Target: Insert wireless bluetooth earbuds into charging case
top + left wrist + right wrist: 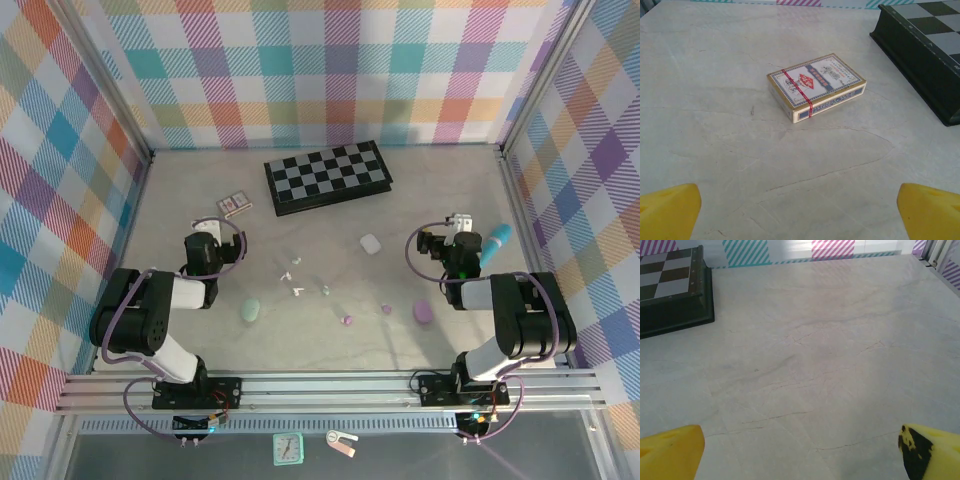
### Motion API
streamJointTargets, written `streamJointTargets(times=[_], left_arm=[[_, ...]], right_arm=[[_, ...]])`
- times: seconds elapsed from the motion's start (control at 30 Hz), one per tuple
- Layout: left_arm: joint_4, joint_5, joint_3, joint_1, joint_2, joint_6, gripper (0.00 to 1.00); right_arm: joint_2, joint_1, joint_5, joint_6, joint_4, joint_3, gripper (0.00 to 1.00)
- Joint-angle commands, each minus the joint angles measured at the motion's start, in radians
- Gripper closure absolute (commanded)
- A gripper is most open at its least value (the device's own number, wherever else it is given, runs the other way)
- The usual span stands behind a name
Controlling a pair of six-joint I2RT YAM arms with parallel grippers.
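A: Left gripper (800,212), what was it doing?
B: It was spread wide, with nothing between the yellow fingertips (670,210). It hung over bare table (715,125), facing a deck of cards (815,87). The corner of the chessboard (925,50) was at upper right.
A: Right gripper (800,452)?
B: Also spread wide and holding nothing, over bare table, with the chessboard at upper left of its view.
A: Where were the earbuds?
B: Loose on the table mid-way between the arms, none in a case. Two white earbuds (297,291) lay close together, with one mint earbud just behind them and another just right of them. Two lilac earbuds (348,320) lay nearer the arms' bases, a little apart from each other.
A: Cases?
B: The white case (370,243) sat behind the earbuds. The mint case (250,311) was to their left near the left arm, and the lilac case (422,313) was to their right near the right arm. Couldn't tell whether the lids were open, too small.
A: Anything else?
B: A blue thing (497,245) lay beside the right arm.
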Motion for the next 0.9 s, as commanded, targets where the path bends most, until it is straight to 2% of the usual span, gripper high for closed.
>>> streamJointTargets(times=[0.0,0.63,0.77,0.87], left_arm=[[0.012,0.012,0.004,0.004,-0.001,-0.008,0.00],[0.019,0.002,0.000,0.001,-0.006,-0.008,0.00],[-0.069,-0.014,0.024,-0.001,-0.062,-0.010,0.00],[-0.141,-0.036,0.032,-0.024,-0.138,0.009,0.00]], right_arm=[[0.012,0.005,0.002,-0.008,0.004,0.027,0.01],[0.010,-0.012,-0.040,-0.005,-0.012,0.031,0.01],[-0.031,-0.013,-0.057,-0.013,-0.043,0.031,0.01],[-0.117,-0.011,-0.055,-0.024,-0.164,0.054,0.01]])
